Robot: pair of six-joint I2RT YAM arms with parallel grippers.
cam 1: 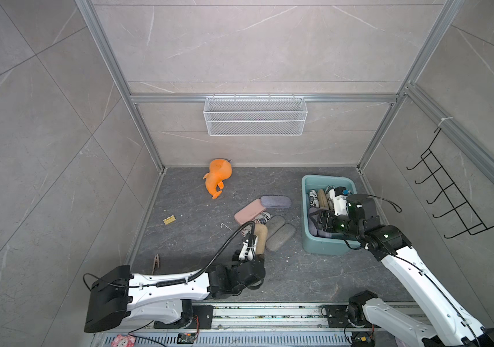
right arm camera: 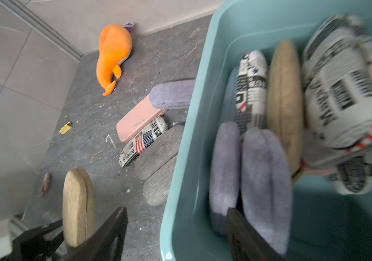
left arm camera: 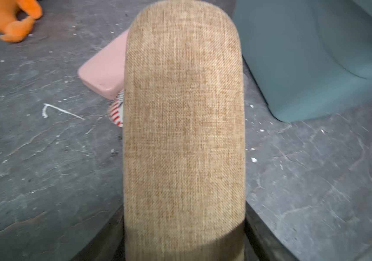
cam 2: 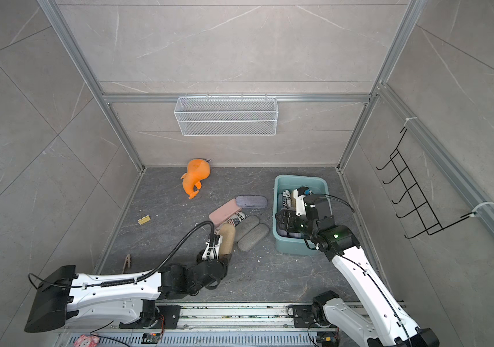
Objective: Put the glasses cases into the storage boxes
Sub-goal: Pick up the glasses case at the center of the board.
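My left pincer is clamped on the tan case, which juts ahead over the worktop near the teal tub. My right pincer gapes astride the tub's rim, other cases inside.

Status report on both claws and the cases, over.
Left claw shut on tan case. Right claw open over teal tub. Two grey cases lie between.
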